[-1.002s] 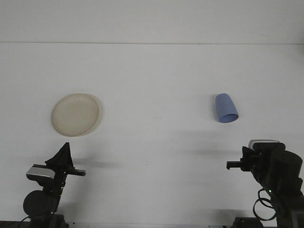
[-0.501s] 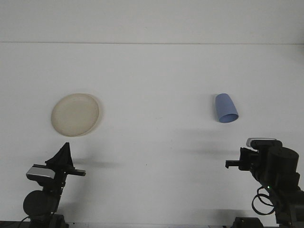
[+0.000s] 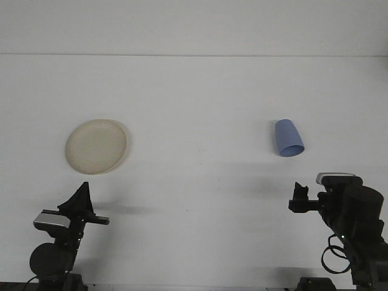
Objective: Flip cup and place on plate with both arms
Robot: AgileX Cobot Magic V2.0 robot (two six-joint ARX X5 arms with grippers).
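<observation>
The blue cup [image 3: 288,137] is lying on its side on the white table [image 3: 200,103], in the right half of the scene. Its open rim is facing toward the near right and its closed base is pointing toward the far side. Nothing is touching it.

The cream plate [image 3: 96,145] is sitting flat on the table in the left half of the scene, well apart from the cup. Nothing is resting on it.

The right gripper [image 3: 299,199] is hovering at the near right, nearer to the camera than the cup and slightly to its right, with clear table showing between the two. Its dark fingers are pointing toward the far side. They are parted. It is holding nothing.

The left gripper [image 3: 80,203] is positioned at the near left, on the near side of the plate and apart from it. Its black fingers are pointing up toward the far side as one dark wedge, so it is closed. It is holding nothing.
</observation>
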